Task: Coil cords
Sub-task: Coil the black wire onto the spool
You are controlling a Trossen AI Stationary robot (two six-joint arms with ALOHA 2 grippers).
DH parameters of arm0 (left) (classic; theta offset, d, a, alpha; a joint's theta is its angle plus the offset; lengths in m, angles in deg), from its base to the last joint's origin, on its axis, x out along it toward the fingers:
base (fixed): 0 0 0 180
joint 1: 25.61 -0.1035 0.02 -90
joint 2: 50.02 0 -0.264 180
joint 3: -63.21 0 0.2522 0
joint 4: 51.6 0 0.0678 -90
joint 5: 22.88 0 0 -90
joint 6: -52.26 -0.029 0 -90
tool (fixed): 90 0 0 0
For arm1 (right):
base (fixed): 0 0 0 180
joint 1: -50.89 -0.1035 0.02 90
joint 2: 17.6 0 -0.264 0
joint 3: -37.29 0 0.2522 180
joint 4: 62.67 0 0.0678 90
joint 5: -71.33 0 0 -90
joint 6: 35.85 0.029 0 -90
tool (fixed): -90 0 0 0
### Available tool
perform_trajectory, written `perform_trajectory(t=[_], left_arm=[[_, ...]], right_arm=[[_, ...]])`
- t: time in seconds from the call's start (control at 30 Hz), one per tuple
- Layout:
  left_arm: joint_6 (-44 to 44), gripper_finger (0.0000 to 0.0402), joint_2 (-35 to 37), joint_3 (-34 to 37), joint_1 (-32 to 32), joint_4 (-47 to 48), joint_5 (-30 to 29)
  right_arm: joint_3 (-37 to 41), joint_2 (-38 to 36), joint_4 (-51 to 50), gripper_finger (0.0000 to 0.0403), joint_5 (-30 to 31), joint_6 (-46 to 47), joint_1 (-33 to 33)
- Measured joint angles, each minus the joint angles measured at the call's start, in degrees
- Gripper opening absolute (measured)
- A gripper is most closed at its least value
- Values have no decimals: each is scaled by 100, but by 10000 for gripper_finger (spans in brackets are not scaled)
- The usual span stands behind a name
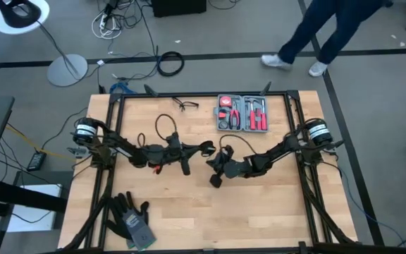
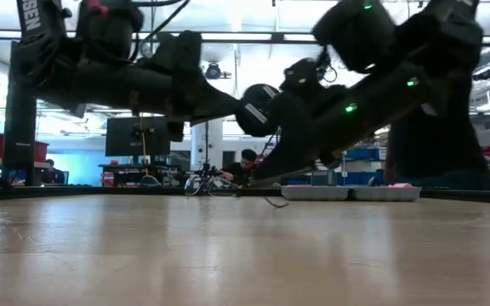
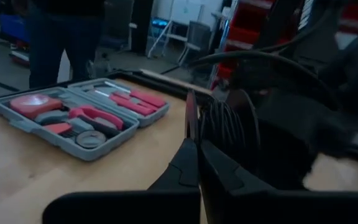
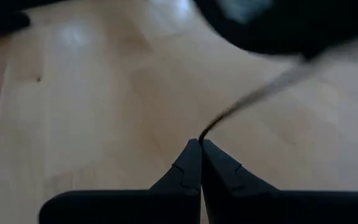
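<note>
Black thin cord (image 4: 253, 96) hangs mid-frame above the worktop (image 1: 189, 204), pinched by the right end effector (image 4: 200, 144); left end effector (image 3: 196, 144) is pressed together beside the coil. A tug could slip the cord free.

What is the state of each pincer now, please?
Left pincer: closed, beside the coil of the thin black cord.
Right pincer: closed on the same cord, which runs out from its tips.

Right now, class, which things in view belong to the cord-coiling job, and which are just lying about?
Job: thin black cord; right gripper, shut on it; left gripper, shut.
Lying about: open tool case; glasses; gloves; thicker cable ring on the floor.
</note>
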Motion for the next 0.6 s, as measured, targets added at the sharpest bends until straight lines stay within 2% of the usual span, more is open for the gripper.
perform_trajectory(t=[0.27, 0.6], left_arm=[[-66, 1, 0, -513, 138, 1198, -757], [-206, 0, 0, -651, 382, 2417, -802]], right_arm=[[-708, 391, -196, 0, -27, -381, -70], [-802, 356, -65, 0, -33, -730, -76]])
